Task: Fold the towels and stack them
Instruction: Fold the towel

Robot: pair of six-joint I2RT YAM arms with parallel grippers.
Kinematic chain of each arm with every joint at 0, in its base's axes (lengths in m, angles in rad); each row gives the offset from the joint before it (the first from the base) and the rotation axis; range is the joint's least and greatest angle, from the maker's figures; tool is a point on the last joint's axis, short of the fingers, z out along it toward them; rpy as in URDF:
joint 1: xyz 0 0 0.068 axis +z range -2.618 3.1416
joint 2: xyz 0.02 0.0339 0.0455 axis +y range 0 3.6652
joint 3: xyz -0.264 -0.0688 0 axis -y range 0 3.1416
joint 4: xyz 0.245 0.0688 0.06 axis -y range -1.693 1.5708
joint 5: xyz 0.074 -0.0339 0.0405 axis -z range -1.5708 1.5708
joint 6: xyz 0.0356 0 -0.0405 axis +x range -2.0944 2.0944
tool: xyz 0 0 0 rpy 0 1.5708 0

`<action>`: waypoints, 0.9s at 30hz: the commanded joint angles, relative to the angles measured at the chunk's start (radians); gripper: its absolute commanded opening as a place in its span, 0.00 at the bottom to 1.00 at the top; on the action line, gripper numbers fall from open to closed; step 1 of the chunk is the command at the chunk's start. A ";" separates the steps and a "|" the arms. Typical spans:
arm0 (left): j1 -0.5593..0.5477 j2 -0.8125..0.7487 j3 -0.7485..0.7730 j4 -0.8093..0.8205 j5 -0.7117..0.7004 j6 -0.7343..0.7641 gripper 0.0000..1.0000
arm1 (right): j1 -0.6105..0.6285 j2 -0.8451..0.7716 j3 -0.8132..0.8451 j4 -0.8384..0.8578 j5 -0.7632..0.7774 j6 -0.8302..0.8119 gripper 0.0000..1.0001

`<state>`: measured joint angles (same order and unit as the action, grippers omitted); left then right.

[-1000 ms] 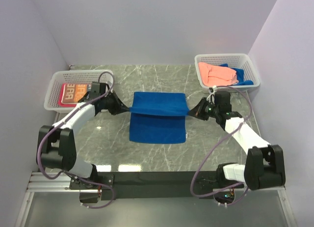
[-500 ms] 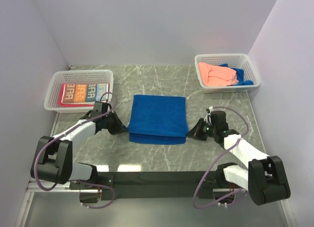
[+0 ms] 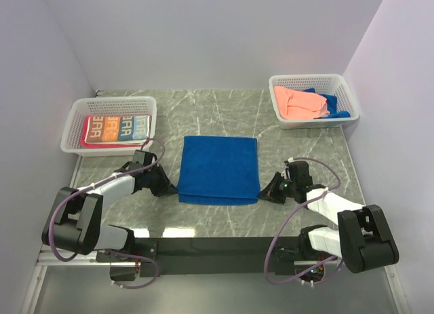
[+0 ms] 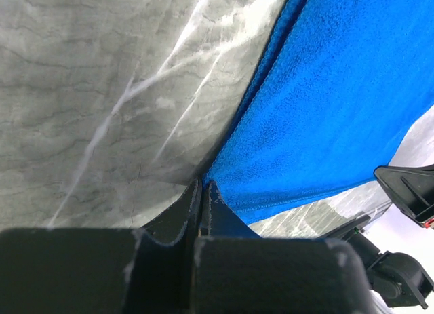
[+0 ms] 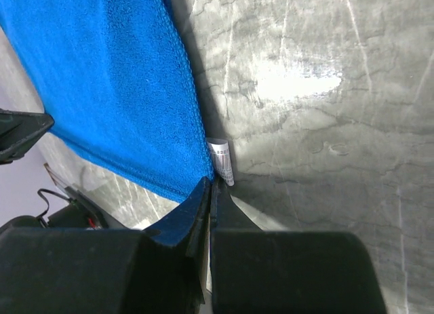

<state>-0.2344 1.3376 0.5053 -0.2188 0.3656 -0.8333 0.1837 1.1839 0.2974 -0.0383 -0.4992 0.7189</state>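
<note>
A deep blue towel lies flat on the marble table, folded in half with its doubled edge away from the arms. My left gripper is shut on its near left corner, low to the table. At the near right corner my right gripper is shut too, with a white label sticking out beside the tips. A printed orange and blue towel lies folded in the left basket. A salmon towel and another blue one sit crumpled in the right basket.
A white mesh basket stands at the table's left edge and a second one at the back right. Purple walls close in on three sides. The black rail of the arm bases runs along the near edge.
Both grippers have carried the towel's lifted edge toward the near side and down. The towel has gone from half raised to folded flat on the table.
</note>
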 commanded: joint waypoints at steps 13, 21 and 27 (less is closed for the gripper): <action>-0.029 -0.159 0.165 -0.168 -0.148 0.008 0.01 | -0.001 -0.165 0.160 -0.189 0.103 -0.072 0.00; -0.066 -0.273 0.174 -0.246 -0.162 -0.021 0.01 | 0.005 -0.277 0.167 -0.271 0.090 -0.067 0.00; -0.085 -0.307 0.063 -0.208 -0.143 -0.047 0.01 | 0.017 -0.314 0.089 -0.262 0.074 -0.047 0.00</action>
<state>-0.3126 1.0382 0.6292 -0.4252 0.2527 -0.8616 0.1944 0.8875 0.4263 -0.2771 -0.4397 0.6731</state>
